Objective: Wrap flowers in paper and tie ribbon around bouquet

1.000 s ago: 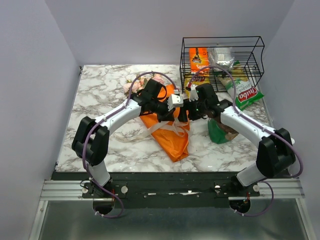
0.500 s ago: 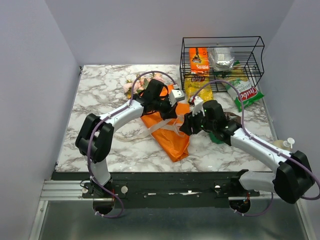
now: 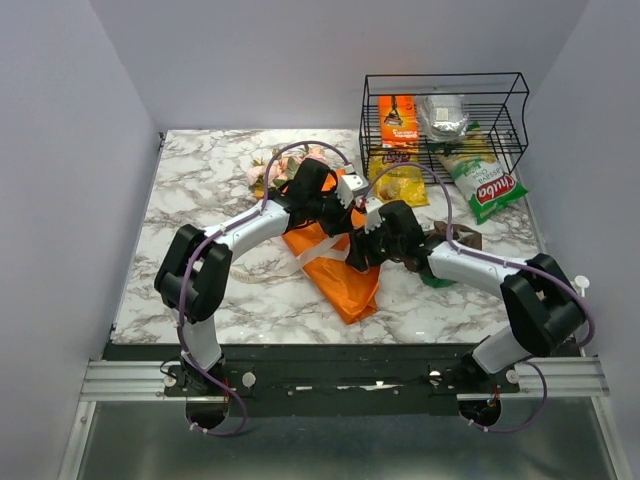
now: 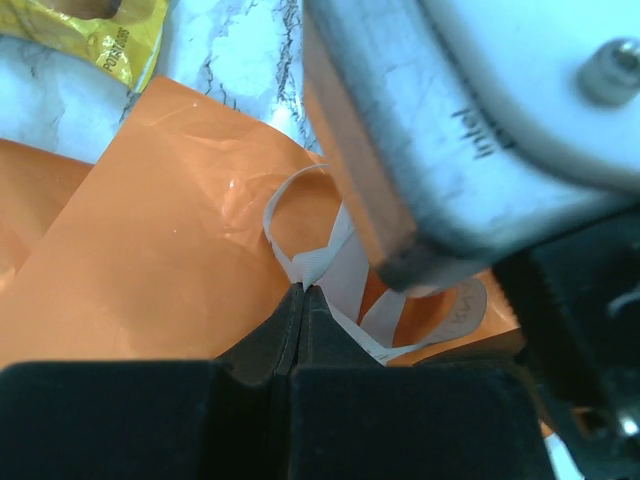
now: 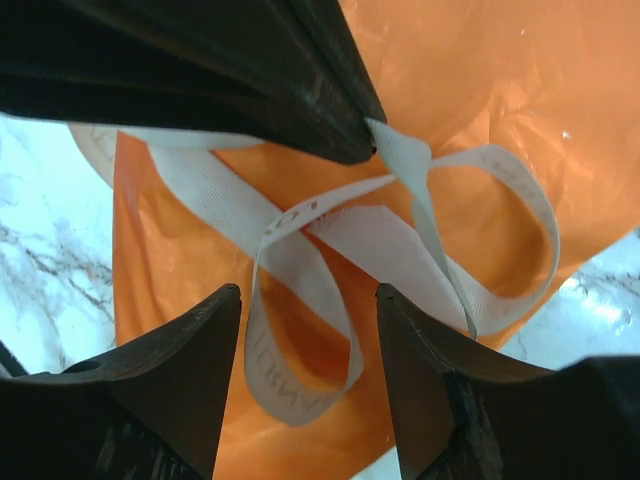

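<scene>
Ribbon [image 4: 312, 262], one strip on one orange paper [image 4: 150, 250], sits pinched in left hand [image 4: 302, 290]; right hand [image 5: 305, 295] gapes.

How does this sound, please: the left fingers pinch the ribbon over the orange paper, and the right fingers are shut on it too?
Not quite. The right wrist view shows the right fingers open, standing either side of the ribbon without gripping it. The left fingers do pinch the ribbon over the orange paper.
</scene>
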